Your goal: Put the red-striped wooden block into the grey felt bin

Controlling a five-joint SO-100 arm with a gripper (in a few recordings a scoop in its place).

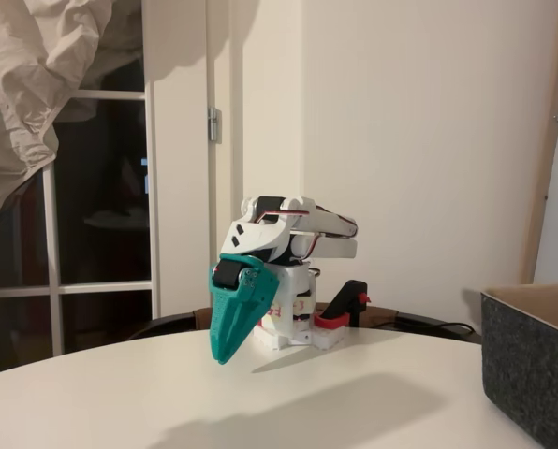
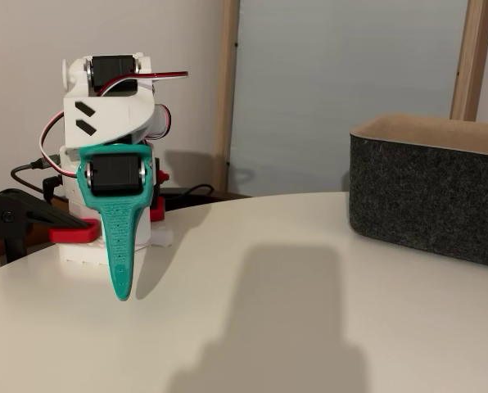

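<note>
Fingers (image 1: 230, 339) look pressed together with nothing between them, pointing down just above the bench (image 1: 260, 402); arm folded back over its base. The other fixed view shows the teal gripper (image 2: 123, 278) edge-on, so the jaw gap can't be read from it. Grey felt bin (image 2: 428, 192) sits on the bench well apart from the arm, at the right in both fixed views (image 1: 532, 365). Can't locate the red-striped wooden block on the bench, and the bin floor is hidden from both angles. So I can't tell whether the task hasn't started or is already finished. The edge-on view gives the bin's full front wall and tan inner rim; the other catches just a corner.
</note>
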